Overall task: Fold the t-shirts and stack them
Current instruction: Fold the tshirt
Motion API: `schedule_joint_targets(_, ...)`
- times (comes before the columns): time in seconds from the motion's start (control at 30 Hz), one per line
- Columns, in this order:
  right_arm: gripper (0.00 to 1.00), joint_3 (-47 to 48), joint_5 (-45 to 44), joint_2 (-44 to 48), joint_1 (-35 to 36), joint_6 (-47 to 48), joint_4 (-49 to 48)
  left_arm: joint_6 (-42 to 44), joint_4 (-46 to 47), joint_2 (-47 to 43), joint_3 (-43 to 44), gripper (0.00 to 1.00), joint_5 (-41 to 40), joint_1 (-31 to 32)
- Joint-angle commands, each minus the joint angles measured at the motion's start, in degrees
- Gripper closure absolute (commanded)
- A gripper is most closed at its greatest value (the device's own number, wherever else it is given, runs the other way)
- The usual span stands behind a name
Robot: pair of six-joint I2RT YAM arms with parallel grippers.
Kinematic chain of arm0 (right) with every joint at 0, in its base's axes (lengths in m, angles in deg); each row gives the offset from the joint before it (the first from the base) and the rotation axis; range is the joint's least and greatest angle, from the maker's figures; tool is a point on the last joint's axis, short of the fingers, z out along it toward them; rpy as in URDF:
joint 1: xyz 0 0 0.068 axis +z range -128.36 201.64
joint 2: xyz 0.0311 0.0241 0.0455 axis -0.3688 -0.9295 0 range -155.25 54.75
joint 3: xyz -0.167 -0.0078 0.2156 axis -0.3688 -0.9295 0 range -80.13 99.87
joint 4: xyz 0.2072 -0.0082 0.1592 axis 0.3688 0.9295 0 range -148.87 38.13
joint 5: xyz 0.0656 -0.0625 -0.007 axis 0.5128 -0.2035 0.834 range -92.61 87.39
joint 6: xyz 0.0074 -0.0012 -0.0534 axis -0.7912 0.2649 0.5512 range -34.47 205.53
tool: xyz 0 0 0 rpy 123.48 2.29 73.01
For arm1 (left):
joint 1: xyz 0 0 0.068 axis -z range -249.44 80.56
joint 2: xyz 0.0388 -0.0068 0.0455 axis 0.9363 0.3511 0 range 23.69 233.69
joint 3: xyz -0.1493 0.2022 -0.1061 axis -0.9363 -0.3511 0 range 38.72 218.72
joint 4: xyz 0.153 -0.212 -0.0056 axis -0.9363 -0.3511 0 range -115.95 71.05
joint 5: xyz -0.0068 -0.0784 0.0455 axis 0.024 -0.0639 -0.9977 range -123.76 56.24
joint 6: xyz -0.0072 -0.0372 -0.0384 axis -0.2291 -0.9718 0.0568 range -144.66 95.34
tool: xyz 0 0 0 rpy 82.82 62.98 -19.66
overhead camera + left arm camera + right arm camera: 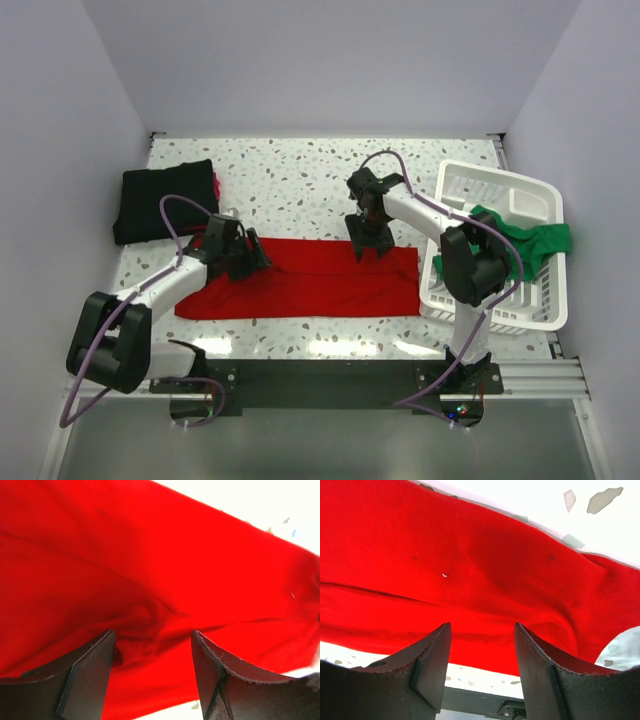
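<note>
Step in hand: I am reading this as the folding of the red t-shirt, which is lying as a long flat band across the near middle of the desk.
Left fingers: the left gripper is hanging over the band's left part, its fingers released and spread, with cloth lying below them and nothing pinched.
Right fingers: the right gripper is hanging at the band's far edge, right of centre, likewise released and holding nothing.
Next move: I am judging that both pairs need to drop and clench on every layer at that edge, then carry it over evenly so the band is not skewing.
Right side: the green t-shirt is draping over the white basket, which is sitting just beside the band's right end and crowding the right arm's swing.
Far left: the black t-shirt is lying folded, with a pink scrap showing at its edge. I am taking that as the stacking spot.
</note>
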Motion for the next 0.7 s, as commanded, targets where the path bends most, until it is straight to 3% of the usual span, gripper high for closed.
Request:
schedule_joint_targets(0.0, 0.43, -0.46, 1.09, 1.20, 0.13, -0.29, -1.32, -2.37, 0.48, -2.86, -1.01, 0.33, 3.27, 2.03)
schedule_joint_targets(0.23, 0.43, -0.46, 1.18, 0.50, 0.13, -0.11, -1.23, 0.70, 0.23, 1.53, 0.40, 0.33, 12.67, 2.38)
schedule_joint_targets(0.67, 0.43, -0.19, 1.62, 0.06, 0.21, -0.11, -1.32, 5.27, -9.00, -2.96, 6.90, 0.35, 8.74, 2.83)
